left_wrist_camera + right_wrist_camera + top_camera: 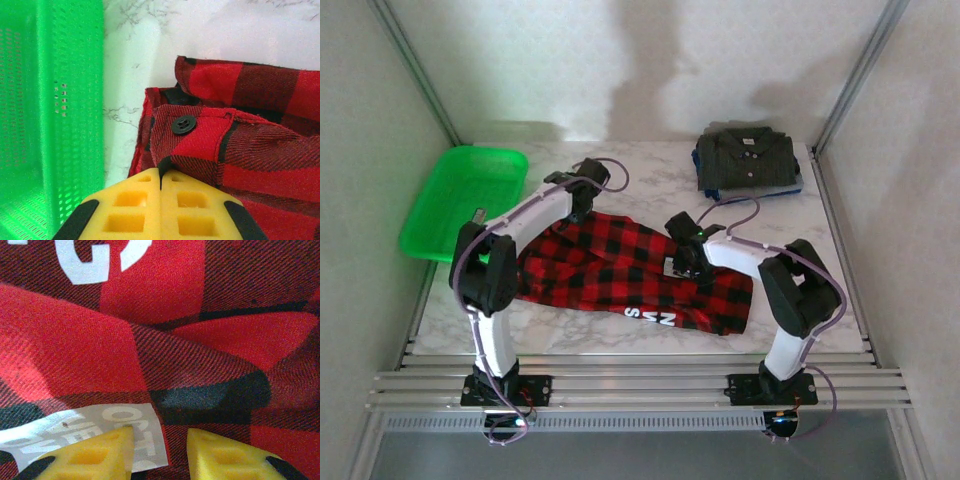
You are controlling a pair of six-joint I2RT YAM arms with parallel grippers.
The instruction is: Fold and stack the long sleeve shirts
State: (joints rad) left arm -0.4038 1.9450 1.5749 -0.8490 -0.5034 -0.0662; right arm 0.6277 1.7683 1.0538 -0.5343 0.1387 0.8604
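Far left there's a green basket (pixel 460 200) hanging off the left edge of the marble table (pixel 650 180). Just right of it, the left gripper (pixel 160 175) is clamped fully shut, with the edge of the plaid shirt (pixel 620 265) pinched between its tips, right by a black button (pixel 183 124) on what looks like a cuff. The shirt itself is spread out rumpled across the middle of the table, running from the far left down to the near right, with white lettering (pixel 651 317) at its near edge.

The right gripper (pixel 160 432) is down on the shirt's middle, jaws part-way open with a clear gap. One tip sits on the white label (pixel 75 432), and I can't see it holding anything.

Far right corner: a dark folded shirt (pixel 748 158), collar up, stacked on a blue garment (pixel 699 163), well apart from the plaid one.
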